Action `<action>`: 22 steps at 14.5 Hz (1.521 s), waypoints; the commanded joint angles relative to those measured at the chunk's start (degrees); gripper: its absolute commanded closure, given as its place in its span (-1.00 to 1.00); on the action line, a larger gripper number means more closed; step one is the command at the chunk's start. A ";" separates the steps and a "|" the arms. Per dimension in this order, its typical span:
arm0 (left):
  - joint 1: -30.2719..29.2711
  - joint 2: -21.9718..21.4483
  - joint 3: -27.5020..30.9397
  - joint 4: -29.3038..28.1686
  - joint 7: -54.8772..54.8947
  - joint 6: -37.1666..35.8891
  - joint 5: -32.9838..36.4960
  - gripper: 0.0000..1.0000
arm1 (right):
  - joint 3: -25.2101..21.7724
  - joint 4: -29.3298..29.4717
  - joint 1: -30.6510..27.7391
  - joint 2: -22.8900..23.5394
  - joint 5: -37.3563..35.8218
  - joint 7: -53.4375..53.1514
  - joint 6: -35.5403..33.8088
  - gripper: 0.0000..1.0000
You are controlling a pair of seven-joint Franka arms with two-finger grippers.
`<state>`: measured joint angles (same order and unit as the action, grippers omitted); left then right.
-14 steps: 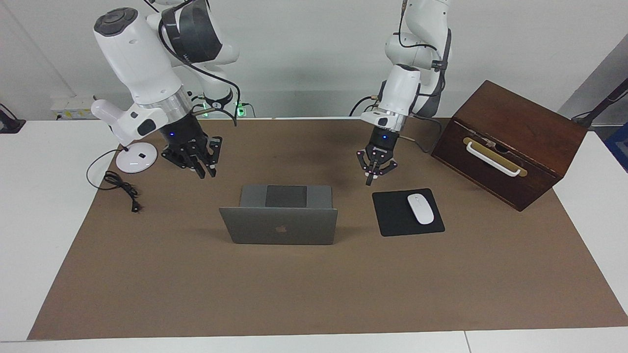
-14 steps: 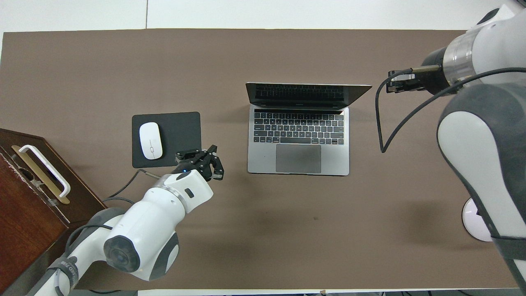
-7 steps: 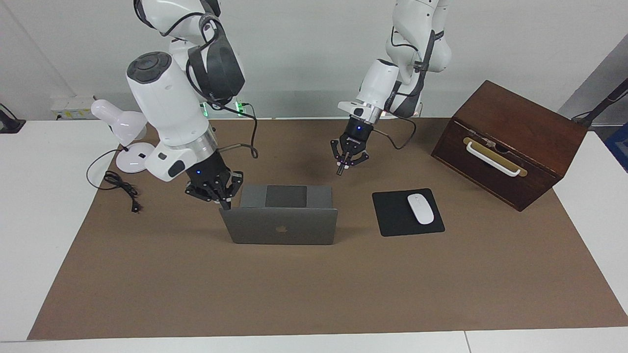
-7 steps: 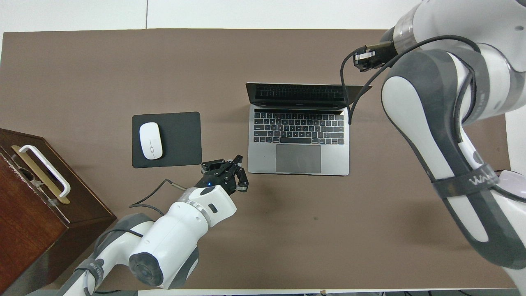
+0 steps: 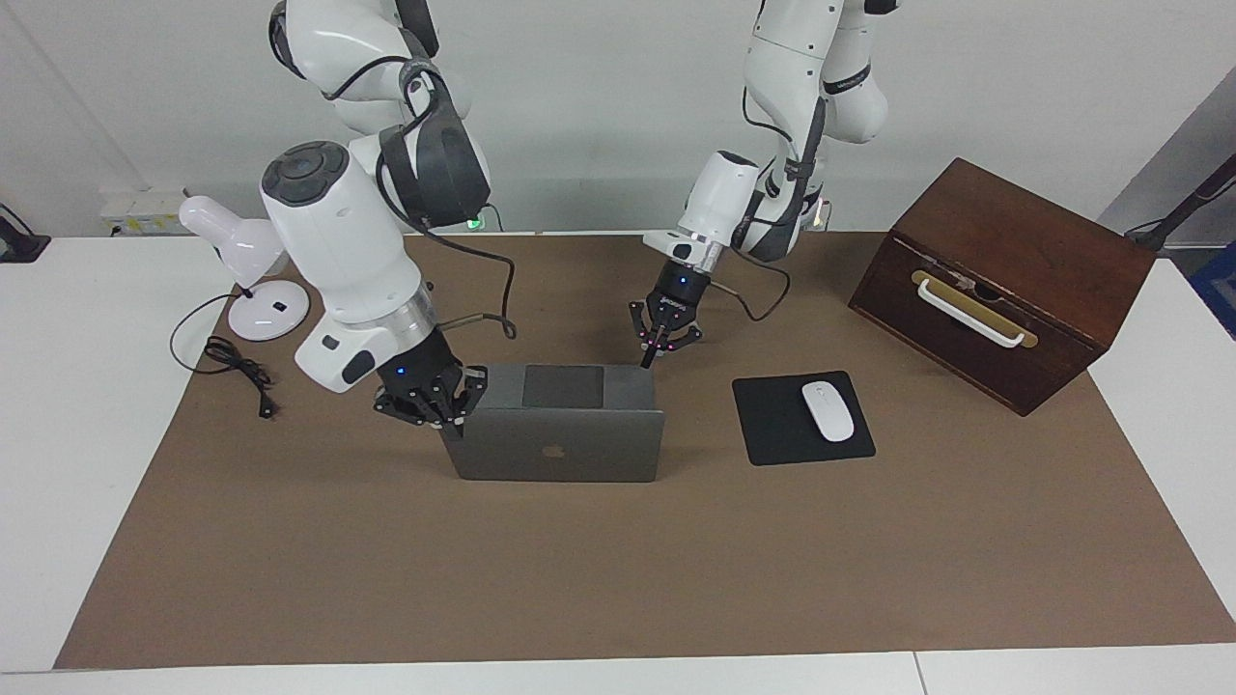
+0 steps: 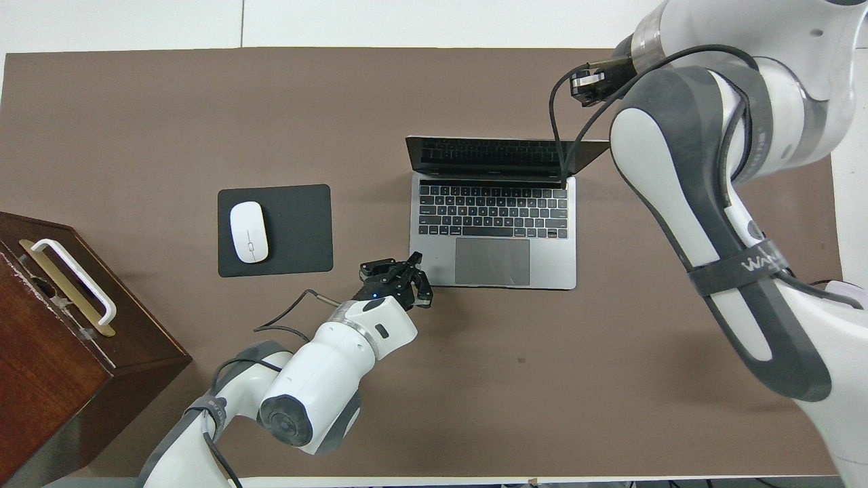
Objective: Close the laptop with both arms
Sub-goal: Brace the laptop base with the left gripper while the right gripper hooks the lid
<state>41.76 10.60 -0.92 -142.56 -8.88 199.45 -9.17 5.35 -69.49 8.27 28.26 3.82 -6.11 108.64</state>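
The silver-grey laptop (image 5: 560, 449) stands open in the middle of the mat, its lid upright with the apple logo facing away from the robots; keyboard and trackpad show in the overhead view (image 6: 493, 217). My right gripper (image 5: 448, 428) is shut, its tip at the lid's upper corner toward the right arm's end. In the overhead view that gripper shows at the end of its own arm. My left gripper (image 5: 645, 364) is shut and holds nothing. It points down at the base's corner nearest the robots toward the left arm's end, and shows in the overhead view (image 6: 415, 258) at the palm rest's edge.
A black mouse pad (image 5: 772, 425) with a white mouse (image 5: 828, 411) lies beside the laptop toward the left arm's end. A brown wooden box (image 5: 1004, 280) with a white handle stands past it. A white desk lamp (image 5: 241, 253) and its cable (image 5: 241, 372) sit at the right arm's end.
Both grippers have come in to the laptop: the right one swung down to the lid's corner, the left one moved across to the base's corner. The lid stands as before.
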 commanded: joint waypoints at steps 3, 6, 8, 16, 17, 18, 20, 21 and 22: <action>1.31 4.59 1.01 2.90 0.18 1.30 -1.47 1.00 | 0.19 1.73 1.22 3.02 -1.09 0.05 0.96 1.00; 1.31 7.41 1.01 4.65 0.27 1.30 -1.38 1.00 | 0.19 1.29 1.13 3.29 -0.74 0.05 2.44 1.00; 1.31 8.03 1.10 4.75 0.44 1.30 -1.12 1.00 | 0.19 0.59 1.13 3.46 -0.83 0.05 2.54 1.00; 1.13 8.73 1.10 3.78 3.96 1.30 -0.85 1.00 | 0.27 -0.73 1.40 4.25 0.05 -0.04 2.36 1.00; 1.14 8.73 1.01 3.61 4.92 1.30 -0.85 1.00 | 0.27 -0.73 1.66 4.17 0.14 -0.13 1.84 1.00; 0.96 8.65 1.01 3.08 6.14 1.30 -0.85 1.00 | 0.36 -0.73 1.84 4.17 0.22 -0.13 1.49 1.00; 0.78 8.64 1.01 2.38 7.29 1.30 -0.85 1.00 | 0.36 -1.34 2.27 4.17 0.31 -0.21 0.43 1.00; 0.78 8.64 1.01 2.29 7.82 1.21 -0.85 1.00 | 0.36 -2.48 2.62 3.82 1.36 -0.21 0.25 1.00; 0.70 8.64 1.01 2.11 8.44 1.21 -0.85 1.00 | 0.36 -3.28 2.72 3.47 3.72 -0.30 -0.10 1.00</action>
<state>41.77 18.20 -0.73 -138.96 -2.77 199.75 -9.19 5.49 -70.41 10.87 32.76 4.85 -6.18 108.97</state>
